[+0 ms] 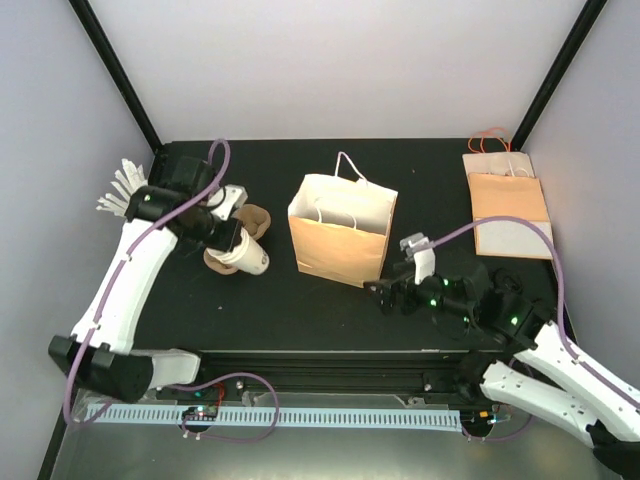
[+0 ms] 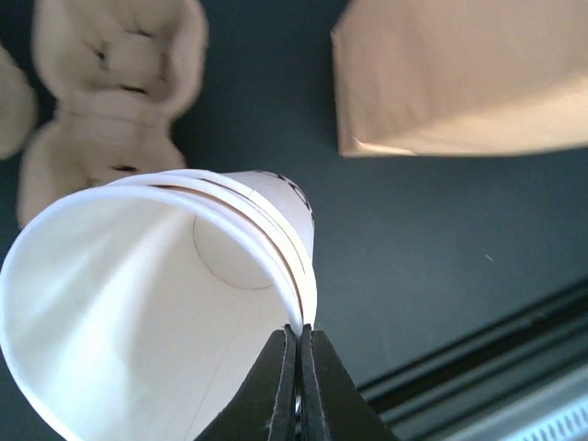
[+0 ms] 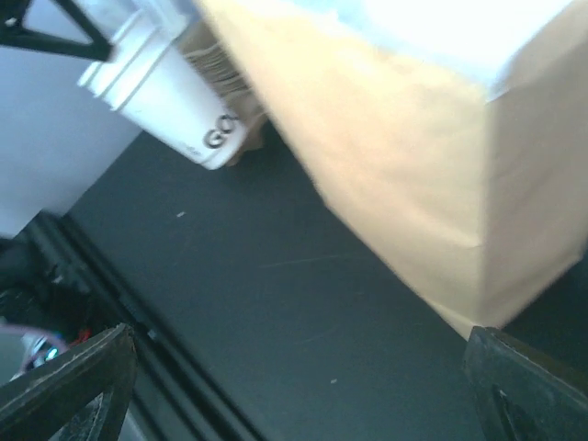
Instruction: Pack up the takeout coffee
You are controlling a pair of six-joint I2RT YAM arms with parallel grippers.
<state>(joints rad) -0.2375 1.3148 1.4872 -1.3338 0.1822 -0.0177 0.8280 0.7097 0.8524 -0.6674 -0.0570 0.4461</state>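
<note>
cup stack (image 1: pixel 248 256) above carrier (image 1: pixel 258 215), left | upright bag (image 1: pixel 335 245) centre | flat bags (image 1: pixel 508 200) far right

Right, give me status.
Left gripper shut on rim of nested lidless white cups. Right gripper open beside brown bag. Lidded coffee not in view.

Left wrist view: the stack of white cups (image 2: pixel 138 303) is running off the left and bottom edges, and the bottom edge is cutting the left gripper (image 2: pixel 299 344) short. The cardboard carrier (image 2: pixel 115 101) and brown bag (image 2: pixel 459 83) are running off the top.

Right wrist view: the bag is showing blurred and washed out. The right gripper (image 3: pixel 294 363) is showing only dark fingers (image 3: pixel 83 390) at the lower corners.

Top view: the left arm (image 1: pixel 125 290) is hiding the lower ends of the stirrers (image 1: pixel 120 188).
</note>
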